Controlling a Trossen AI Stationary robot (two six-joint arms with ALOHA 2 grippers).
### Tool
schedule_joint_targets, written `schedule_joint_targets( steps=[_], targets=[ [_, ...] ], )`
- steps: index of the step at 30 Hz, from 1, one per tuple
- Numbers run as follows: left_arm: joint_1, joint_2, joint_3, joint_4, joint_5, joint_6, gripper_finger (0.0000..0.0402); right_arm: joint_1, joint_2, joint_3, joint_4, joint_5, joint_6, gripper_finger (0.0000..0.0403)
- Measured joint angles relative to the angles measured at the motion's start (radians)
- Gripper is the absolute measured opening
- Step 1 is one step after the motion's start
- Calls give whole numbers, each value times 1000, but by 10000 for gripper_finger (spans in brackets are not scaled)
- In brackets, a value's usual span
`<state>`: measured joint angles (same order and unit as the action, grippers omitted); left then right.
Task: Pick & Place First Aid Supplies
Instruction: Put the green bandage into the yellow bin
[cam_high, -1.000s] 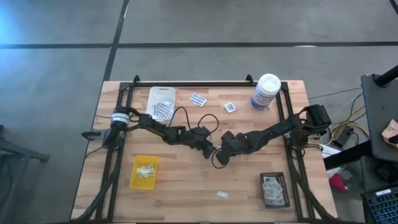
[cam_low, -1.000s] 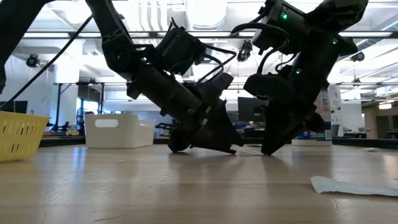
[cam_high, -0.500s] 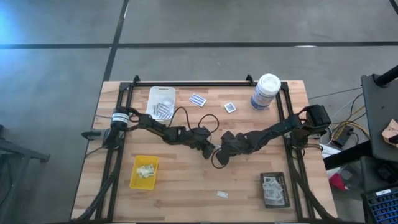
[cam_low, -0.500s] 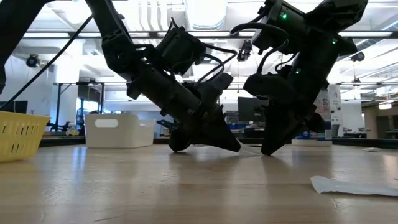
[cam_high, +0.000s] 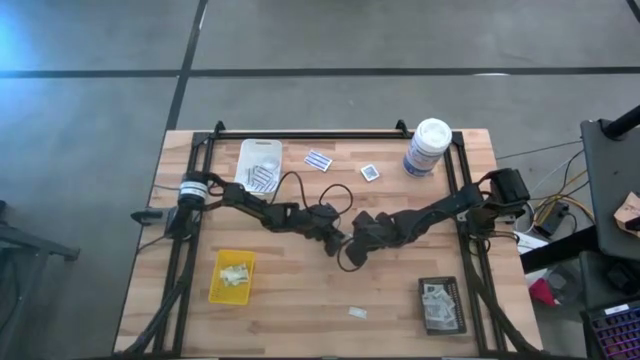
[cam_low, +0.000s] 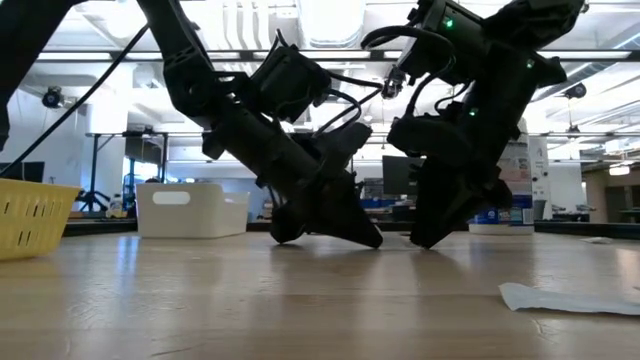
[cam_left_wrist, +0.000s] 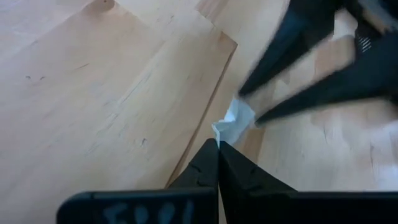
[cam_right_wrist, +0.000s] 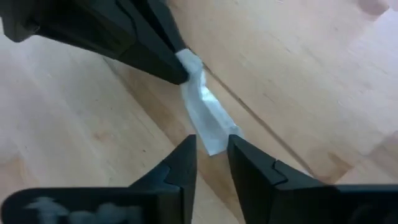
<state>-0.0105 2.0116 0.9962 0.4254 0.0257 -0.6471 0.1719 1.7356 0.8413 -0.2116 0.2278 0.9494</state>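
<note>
High view: both dark arms meet at the centre of the frame over the pale wooden surface (cam_high: 300, 290). The left pincer (cam_high: 340, 240) and the right pincer (cam_high: 352, 250) sit tip to tip; the packet between them is hidden here. A white rectangular tray (cam_high: 259, 165) lies at upper left, a yellow mesh tray (cam_high: 232, 276) at lower left, and a black tray (cam_high: 441, 305) at lower right. Loose packets lie near the upper centre and lower centre.

Low view: both pincers touch down at mid-frame, close together.

Left wrist view: the left pincer (cam_left_wrist: 218, 147) is fully closed, its tips pinching one end of a small white crumpled packet (cam_left_wrist: 235, 119).

Right wrist view: the right pincer (cam_right_wrist: 211, 146) stands partly apart, straddling the far end of the same small white crumpled packet (cam_right_wrist: 202, 109) without a visible clamp on it.

Step in hand, as judged: a handover, left arm taking the packet. The next move calls for the right pincer to clear the packet, then for the left arm to lift and carry it to a tray.
</note>
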Motion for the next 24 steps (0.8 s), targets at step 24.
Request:
schedule_joint_targets(
  steps=[24],
  targets=[
    [-76, -314, -4, -527, 3, 265, 0, -1, -162, -8, -172, 67, -107, 103]
  ],
)
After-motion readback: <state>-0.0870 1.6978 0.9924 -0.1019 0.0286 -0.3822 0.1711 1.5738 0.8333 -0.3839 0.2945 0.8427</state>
